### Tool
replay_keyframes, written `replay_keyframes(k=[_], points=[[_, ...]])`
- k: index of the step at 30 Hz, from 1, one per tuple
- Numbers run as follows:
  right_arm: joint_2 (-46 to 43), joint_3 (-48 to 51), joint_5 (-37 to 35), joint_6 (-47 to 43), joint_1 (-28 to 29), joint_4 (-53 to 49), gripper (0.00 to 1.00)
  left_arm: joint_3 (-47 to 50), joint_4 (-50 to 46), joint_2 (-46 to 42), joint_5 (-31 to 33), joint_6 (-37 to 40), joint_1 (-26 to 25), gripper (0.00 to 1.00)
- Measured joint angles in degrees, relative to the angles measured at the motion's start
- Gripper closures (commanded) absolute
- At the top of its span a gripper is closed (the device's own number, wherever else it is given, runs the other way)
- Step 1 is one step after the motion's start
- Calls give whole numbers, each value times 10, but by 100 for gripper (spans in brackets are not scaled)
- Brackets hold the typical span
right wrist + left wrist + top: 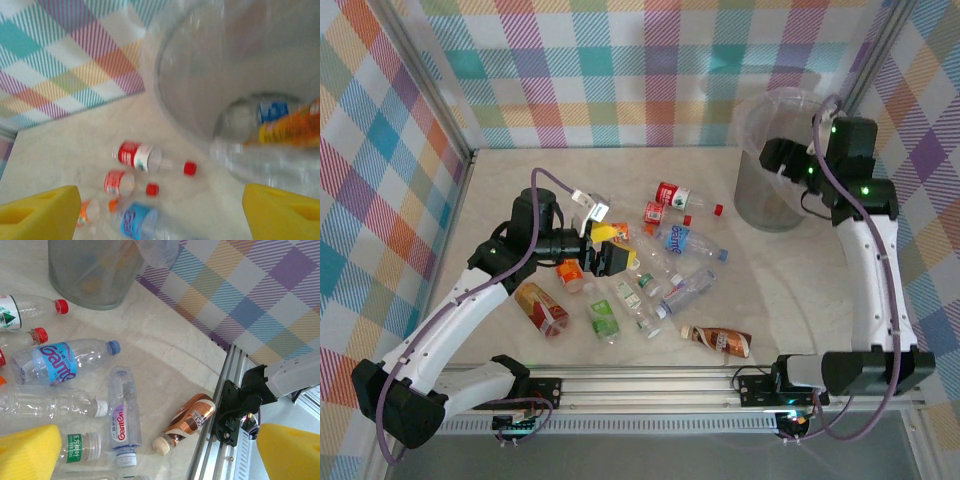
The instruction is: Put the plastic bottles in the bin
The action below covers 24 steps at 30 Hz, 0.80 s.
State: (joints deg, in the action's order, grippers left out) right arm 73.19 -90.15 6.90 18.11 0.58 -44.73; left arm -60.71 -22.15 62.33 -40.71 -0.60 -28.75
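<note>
right wrist sees inside the bin (210, 60): blue- and orange-labelled bottles (272, 111).

Pale marbled counter (790, 275) in the middle, bright checked cloth walls (620, 70) at the top and sides, silver post (432, 80) upper left, silver rail (660, 384) along the bottom

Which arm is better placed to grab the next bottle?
Left. The left hand, open, hangs over the plastic bottles on the table, while the right hand is at the bin, away from them.
</note>
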Motion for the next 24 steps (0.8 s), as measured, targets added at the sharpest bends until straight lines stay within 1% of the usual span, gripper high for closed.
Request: replay_keyframes(k=[4,8,13,16,18,24], points=[[-67,90,7,28,11,-37,15,0,2,-4,-4,-1,0,0],[-110,159,3,66,23,-80,10,0,2,-5,-16,-2,0,0],[-138,248,2,102,43,-124,0,-14,-5,12,-84,5,0,0],[-141,294,10,111,63,-140,0,-28,-14,27,-121,15,0,0],[-145,313,24,111,79,-144,0,-32,-20,32,-135,18,0,0],[-156,354,44,130,141,-144,0,-33,-34,32,-143,24,0,0]])
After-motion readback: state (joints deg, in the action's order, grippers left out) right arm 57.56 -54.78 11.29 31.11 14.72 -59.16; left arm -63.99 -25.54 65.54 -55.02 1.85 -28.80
